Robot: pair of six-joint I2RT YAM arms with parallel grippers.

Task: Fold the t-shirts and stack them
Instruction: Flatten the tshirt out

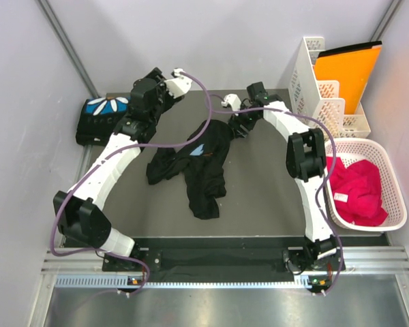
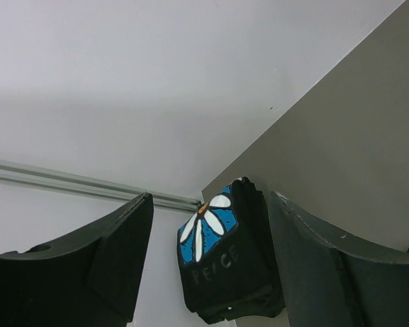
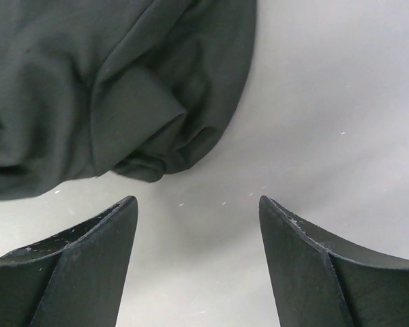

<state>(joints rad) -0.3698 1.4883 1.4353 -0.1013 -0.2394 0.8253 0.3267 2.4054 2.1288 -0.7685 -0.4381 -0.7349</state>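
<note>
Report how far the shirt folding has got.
Done: a folded shirt sits at the far left corner of the table. In hand: nothing; the left gripper and right gripper are open and empty. Left: the crumpled shirt mid-table needs folding and stacking on the first.

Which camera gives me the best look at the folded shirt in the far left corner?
Left wrist: the folded shirt sits unobstructed, flower print and PEACE text legible. Top external shows it small, partly behind the left arm. Right wrist shows only the crumpled shirt.
</note>
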